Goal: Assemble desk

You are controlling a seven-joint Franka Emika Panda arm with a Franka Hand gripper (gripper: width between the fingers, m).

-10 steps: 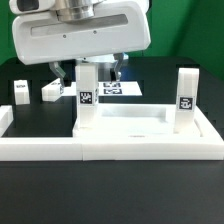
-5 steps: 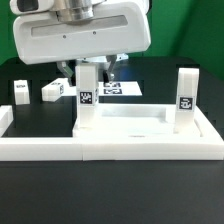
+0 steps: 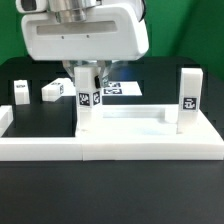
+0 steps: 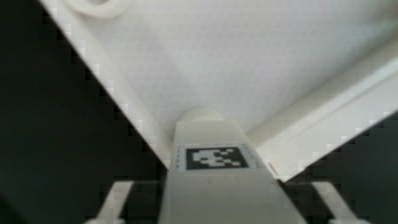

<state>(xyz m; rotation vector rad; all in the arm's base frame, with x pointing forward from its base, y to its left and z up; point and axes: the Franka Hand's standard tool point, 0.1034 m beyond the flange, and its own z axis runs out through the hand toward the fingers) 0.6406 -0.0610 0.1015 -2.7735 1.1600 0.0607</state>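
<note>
The white desk top (image 3: 125,125) lies inside the border rail, and two legs stand upright on it. One is at the exterior view's left (image 3: 87,103), the other at the right (image 3: 187,100). My gripper (image 3: 87,76) hangs over the left leg with a finger on each side of its top. In the wrist view the tagged leg (image 4: 217,150) sits between the fingers (image 4: 121,200). The gripper (image 4: 226,205) is closed on the leg. The desk top's rim (image 4: 329,110) shows behind the leg.
Two loose legs (image 3: 22,90) (image 3: 53,90) lie on the black table at the back left. The marker board (image 3: 122,89) lies behind the gripper. The long white border rail (image 3: 60,150) runs along the front and up both sides.
The hand has stayed over the left leg. Its fingers now flank the leg's top and stand closer together than before.
</note>
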